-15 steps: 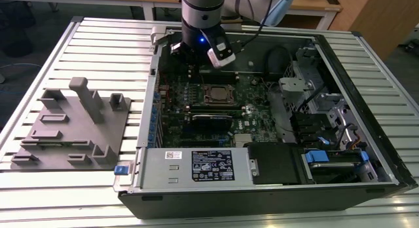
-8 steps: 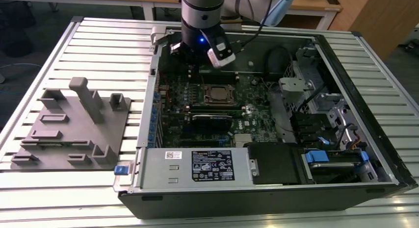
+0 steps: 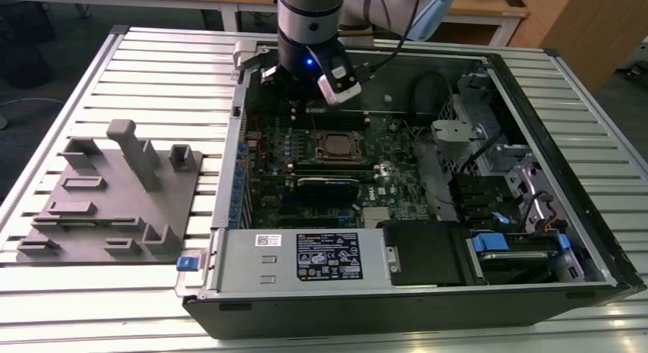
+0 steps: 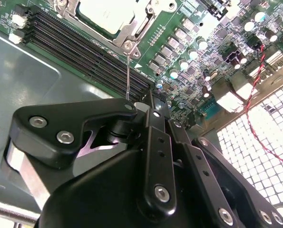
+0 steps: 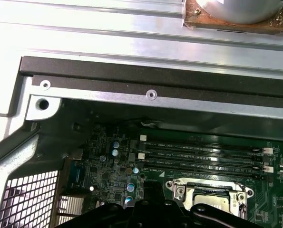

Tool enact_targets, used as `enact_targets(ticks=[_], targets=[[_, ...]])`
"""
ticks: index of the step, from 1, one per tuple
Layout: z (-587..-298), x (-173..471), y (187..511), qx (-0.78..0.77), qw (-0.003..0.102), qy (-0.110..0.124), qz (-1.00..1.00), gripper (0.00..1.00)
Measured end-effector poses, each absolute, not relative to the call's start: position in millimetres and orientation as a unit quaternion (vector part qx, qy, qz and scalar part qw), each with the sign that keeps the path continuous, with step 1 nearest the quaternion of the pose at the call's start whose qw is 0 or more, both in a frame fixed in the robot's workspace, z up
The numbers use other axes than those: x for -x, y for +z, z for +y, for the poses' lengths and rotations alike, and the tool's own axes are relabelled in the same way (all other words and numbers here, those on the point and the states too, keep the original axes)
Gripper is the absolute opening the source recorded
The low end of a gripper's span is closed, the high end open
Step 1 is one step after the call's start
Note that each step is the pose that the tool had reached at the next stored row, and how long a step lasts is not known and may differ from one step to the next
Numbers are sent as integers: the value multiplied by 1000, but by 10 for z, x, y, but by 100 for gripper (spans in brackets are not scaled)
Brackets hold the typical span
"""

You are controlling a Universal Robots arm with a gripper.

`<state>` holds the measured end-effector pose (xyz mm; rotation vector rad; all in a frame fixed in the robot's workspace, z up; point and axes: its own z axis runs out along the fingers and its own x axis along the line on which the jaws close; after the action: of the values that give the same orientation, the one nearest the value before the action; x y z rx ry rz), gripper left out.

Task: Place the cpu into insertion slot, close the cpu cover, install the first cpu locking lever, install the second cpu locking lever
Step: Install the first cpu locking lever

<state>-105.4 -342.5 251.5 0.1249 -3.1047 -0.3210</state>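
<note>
Socket area cut off and covered

The cpu (image 4: pixel 104 13) is cut by the picture's edge in the second wrist view. The cpu cover (image 5: pixel 211 189) is partly hidden by the gripper (image 5: pixel 153 202) in the first wrist view. Detail of the insertion slot (image 3: pixel 338 146) is too small to be told in the exterior view.

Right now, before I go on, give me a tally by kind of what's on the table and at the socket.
computer case: 1
grey fixture tray: 1
cpu: 1
cpu cover: 1
gripper: 1
Total: 5
</note>
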Motion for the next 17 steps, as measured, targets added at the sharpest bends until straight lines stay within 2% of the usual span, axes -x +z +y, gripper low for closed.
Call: enact_targets(ticks=[8, 17], targets=[[-3426, 1056, 2516, -40, 9, -103, -994, 10], [-3427, 1055, 2515, -40, 8, -119, -992, 10]])
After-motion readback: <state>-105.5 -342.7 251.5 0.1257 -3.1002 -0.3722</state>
